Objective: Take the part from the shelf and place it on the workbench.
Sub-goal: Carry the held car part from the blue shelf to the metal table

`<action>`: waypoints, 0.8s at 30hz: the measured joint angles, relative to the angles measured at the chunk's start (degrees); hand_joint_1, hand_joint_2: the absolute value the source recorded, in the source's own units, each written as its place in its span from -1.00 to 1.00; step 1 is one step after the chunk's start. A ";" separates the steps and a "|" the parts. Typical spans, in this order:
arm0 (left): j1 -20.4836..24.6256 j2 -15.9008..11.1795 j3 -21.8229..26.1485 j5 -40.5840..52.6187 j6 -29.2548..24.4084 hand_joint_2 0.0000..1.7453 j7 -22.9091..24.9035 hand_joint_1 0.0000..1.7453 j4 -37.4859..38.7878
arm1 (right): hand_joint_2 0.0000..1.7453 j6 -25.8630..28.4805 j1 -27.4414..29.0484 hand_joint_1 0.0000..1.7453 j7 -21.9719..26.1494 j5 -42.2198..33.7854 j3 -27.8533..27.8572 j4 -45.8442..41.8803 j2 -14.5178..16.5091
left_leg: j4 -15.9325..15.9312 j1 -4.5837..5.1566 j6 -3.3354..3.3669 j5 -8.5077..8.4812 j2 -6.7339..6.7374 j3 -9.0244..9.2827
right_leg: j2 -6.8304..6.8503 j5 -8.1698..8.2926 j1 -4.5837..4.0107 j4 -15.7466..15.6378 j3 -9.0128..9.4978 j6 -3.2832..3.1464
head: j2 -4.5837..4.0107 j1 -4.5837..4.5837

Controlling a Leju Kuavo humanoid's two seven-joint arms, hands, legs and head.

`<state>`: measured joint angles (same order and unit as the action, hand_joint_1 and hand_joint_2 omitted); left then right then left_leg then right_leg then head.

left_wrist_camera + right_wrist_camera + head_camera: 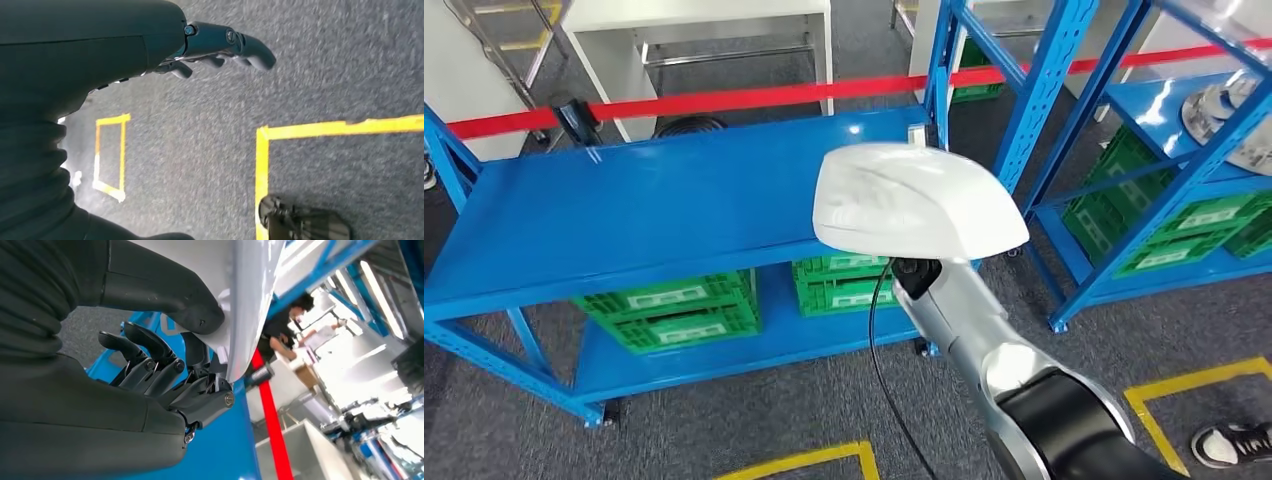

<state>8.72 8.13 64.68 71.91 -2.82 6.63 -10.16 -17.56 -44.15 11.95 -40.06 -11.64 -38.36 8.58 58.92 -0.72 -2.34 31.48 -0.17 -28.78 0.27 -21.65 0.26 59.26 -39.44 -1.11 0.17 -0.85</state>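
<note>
Above the blue shelf (624, 210): white part (914, 200), held up clear of it.
Right hand (190, 375): thumb and fingers pinch the part's edge.
Left hand (220, 47): hangs over carpet, fingers apart, holding nothing.

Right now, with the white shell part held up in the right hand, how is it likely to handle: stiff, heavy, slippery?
The white shell part probably stays stiff: it keeps its domed shape though the right hand pinches only its edge. It looks thin-walled at that edge, so likely light for its bulk. Its glossy skin may be slippery, and such an off-centre hold could let it swing.
</note>
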 joint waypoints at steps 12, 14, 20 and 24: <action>-0.86 -1.50 0.07 0.08 0.44 1.00 -0.22 -1.00 -0.13 | 1.00 0.56 0.87 1.00 -1.06 0.44 -3.88 -2.70 0.81 | 0.18 0.66 2.78 -7.87 0.36 -8.85 | -0.22 -7.76 -0.54 8.13 4.84 -0.42 | 0.00 -0.11; -0.88 -1.40 0.07 0.08 0.44 1.00 -0.22 -1.00 -0.11 | 1.00 0.50 0.70 1.00 -1.02 0.44 -4.11 -3.40 1.06 | 0.04 0.72 2.32 -9.05 0.48 -9.44 | -0.09 -8.96 -1.16 0.70 10.07 -1.20 | 0.00 -0.06; -1.63 -1.87 0.06 -0.42 0.38 1.00 -0.22 -1.00 -0.11 | 1.00 -0.35 0.63 1.00 -1.28 0.05 -4.89 -3.91 1.72 | 3.75 0.25 0.33 -4.32 0.29 -11.40 | 0.26 -5.88 -0.80 -2.85 8.76 -2.36 | 0.00 0.04; -2.54 -2.78 0.06 -0.49 0.52 1.00 0.42 -1.00 -0.12 | 1.00 2.08 1.72 1.00 -0.38 2.24 -6.12 -4.77 2.05 | 15.73 -0.17 -0.84 0.71 0.26 -12.32 | 0.21 -2.76 -0.48 -2.46 4.59 -2.10 | 0.00 0.15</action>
<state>6.18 5.34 64.74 71.43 -2.30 7.05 -10.28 -15.49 -42.43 11.56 -37.82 -17.76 -43.12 10.63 74.64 -0.89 -3.18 32.19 0.09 -41.10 0.47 -24.40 -0.22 56.80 -34.85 -3.21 0.17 -0.70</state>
